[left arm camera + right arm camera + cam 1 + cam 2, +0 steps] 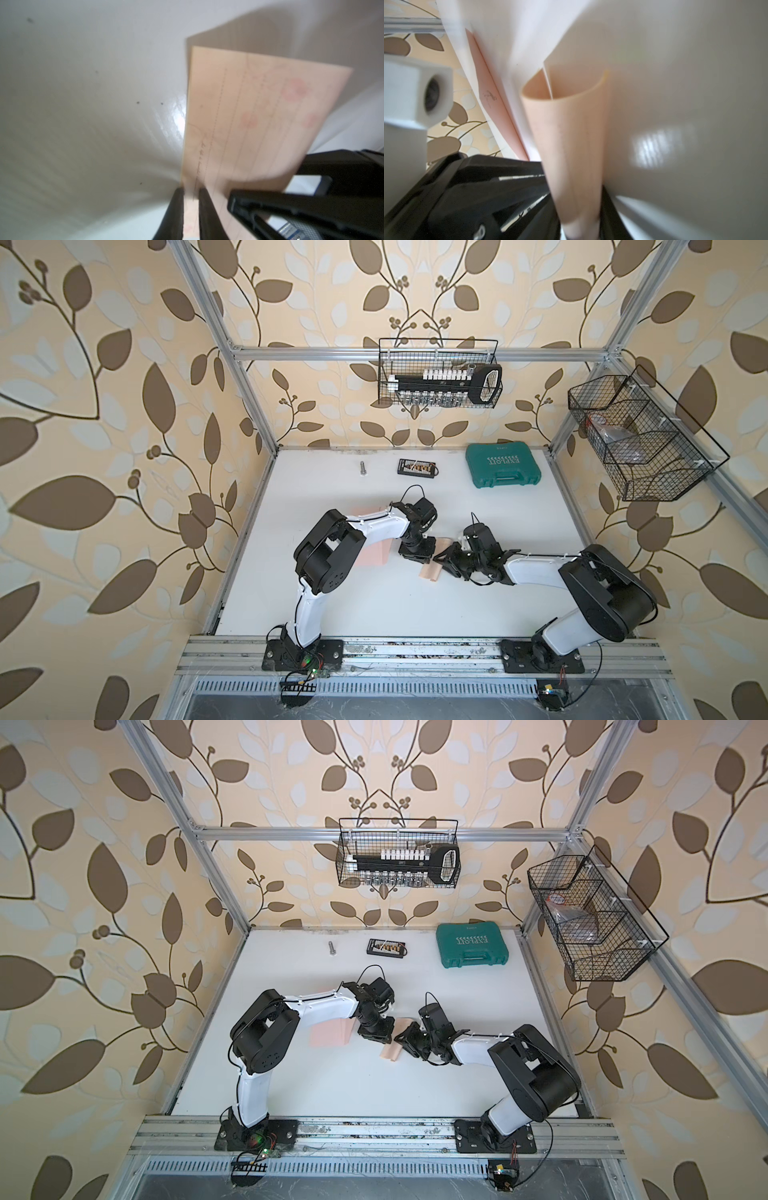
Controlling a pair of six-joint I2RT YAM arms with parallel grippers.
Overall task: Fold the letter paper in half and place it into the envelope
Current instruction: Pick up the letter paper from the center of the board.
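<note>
The letter paper (pixel 259 116) is cream with faint ruled lines and pink flowers. It is bent over into a loose loop (pixel 571 128) just above the white table, between the two arms (pixel 430 572). My left gripper (pixel 191 193) is slightly open at one edge of the sheet, its thin fingers against its face. My right gripper (pixel 579 218) is closing on the curled-over sheet from the opposite side, close beside the left gripper (pixel 415 558) in both top views. The pale pink envelope (pixel 374 553) lies flat on the table, partly hidden under the left arm (pixel 328 1033).
Along the back of the white table (pixel 374 605) lie a green tool case (pixel 503 466), a small black bit holder (pixel 417 467) and a bolt (pixel 362 467). A wire basket (pixel 440 373) hangs on the back frame, and another wire basket (pixel 640 439) hangs at the right.
</note>
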